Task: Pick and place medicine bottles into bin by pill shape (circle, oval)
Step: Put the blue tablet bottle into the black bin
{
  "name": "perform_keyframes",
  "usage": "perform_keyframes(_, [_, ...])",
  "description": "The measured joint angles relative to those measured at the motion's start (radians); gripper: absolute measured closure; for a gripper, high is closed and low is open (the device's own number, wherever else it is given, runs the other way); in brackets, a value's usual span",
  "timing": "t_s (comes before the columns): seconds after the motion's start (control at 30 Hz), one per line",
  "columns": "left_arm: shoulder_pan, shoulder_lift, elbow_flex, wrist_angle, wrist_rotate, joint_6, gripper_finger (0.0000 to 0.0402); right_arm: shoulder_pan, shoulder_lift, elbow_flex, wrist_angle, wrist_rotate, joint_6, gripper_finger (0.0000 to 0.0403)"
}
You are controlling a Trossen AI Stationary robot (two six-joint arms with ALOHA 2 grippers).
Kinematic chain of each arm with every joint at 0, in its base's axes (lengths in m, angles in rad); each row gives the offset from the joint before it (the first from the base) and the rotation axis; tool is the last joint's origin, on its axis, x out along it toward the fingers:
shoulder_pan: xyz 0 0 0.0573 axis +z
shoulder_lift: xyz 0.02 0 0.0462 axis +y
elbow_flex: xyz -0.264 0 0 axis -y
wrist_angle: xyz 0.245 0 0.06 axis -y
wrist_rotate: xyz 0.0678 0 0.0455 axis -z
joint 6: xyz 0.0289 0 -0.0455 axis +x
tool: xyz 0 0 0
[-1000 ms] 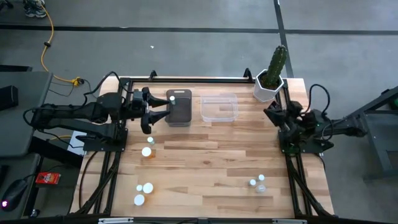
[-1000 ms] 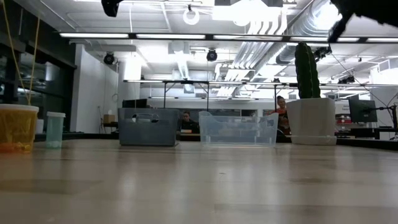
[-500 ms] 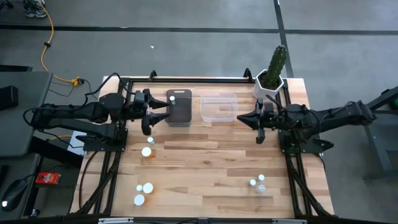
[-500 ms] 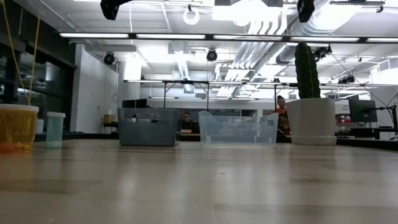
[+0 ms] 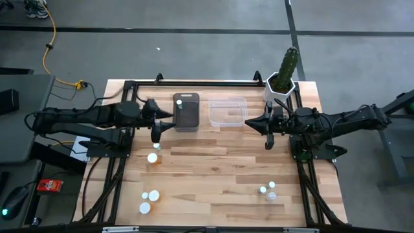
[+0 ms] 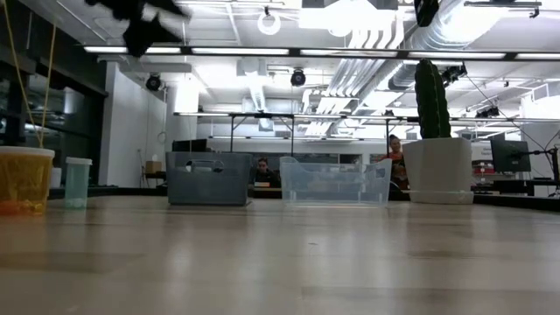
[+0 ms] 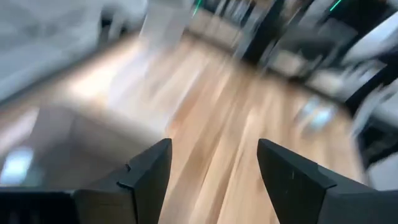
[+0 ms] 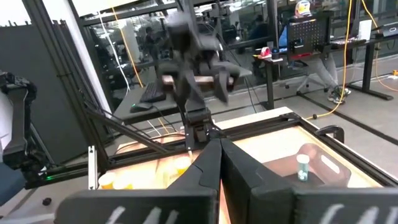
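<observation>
Early stage, most of the sorting is left as I read it.

Far left of the light wooden table, near edge: three tiny white-capped pill bottles standing loose in a cluster, untouched. Up from them, two more, an orange-bodied bottle with a white cap and a smaller pale one just beside it, also still on the table.

My left gripper hangs above the table just left of the dark grey rectangular bin; fingers spread, nothing between them in the left wrist view, which is smeared. It is still high up, beyond the two-bottle pair, but I judge one of those is the next pick.

The dark grey bin holds one bottle with a white cap at its far end, so one placement counts as done. The clear plastic rectangular bin next to it looks bare.

My right gripper is just right of the clear bin, up in the air, fingers pressed together, carrying nothing. Behind it, the white pot with a green cactus, not part of the job.

Near right: three small bottles close together, untouched.

I count eight bottles still out and one binned. Pill shapes unreadable from here.
</observation>
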Motion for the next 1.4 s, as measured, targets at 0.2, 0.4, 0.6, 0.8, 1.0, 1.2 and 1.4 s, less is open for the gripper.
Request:
perform_keyframes(0.2, [-0.021,0.081,0.000,-0.349,0.017,-0.193,0.0174,0.000,0.000,0.000,-0.009,0.000,0.024,0.0402])
perform_keyframes(0.4, [-0.066,0.165,0.000,-0.447,0.038,-0.283,0.0174,0.000,0.000,0.000,-0.029,0.000,0.040,0.0402])
perform_keyframes(0.6, [-0.096,0.240,0.000,-0.489,0.024,-0.343,0.0174,0.000,0.000,0.000,-0.059,0.000,0.061,0.0402])
perform_keyframes(0.8, [-0.111,0.298,0.000,-0.499,0.028,-0.346,0.0173,0.000,0.000,0.000,-0.066,0.000,0.068,0.0402])
perform_keyframes(1.0, [-0.111,0.316,0.000,-0.499,0.046,-0.344,0.0148,0.000,0.000,0.000,-0.068,0.000,0.068,0.0402])
perform_keyframes(1.2, [-0.111,0.372,0.001,-0.559,0.045,-0.363,0.0119,0.000,0.000,0.000,-0.068,0.000,0.068,0.0402])
perform_keyframes(1.4, [-0.111,0.451,0.001,-0.525,0.047,-0.337,0.0117,0.000,0.000,0.000,-0.069,0.000,0.068,0.0402])
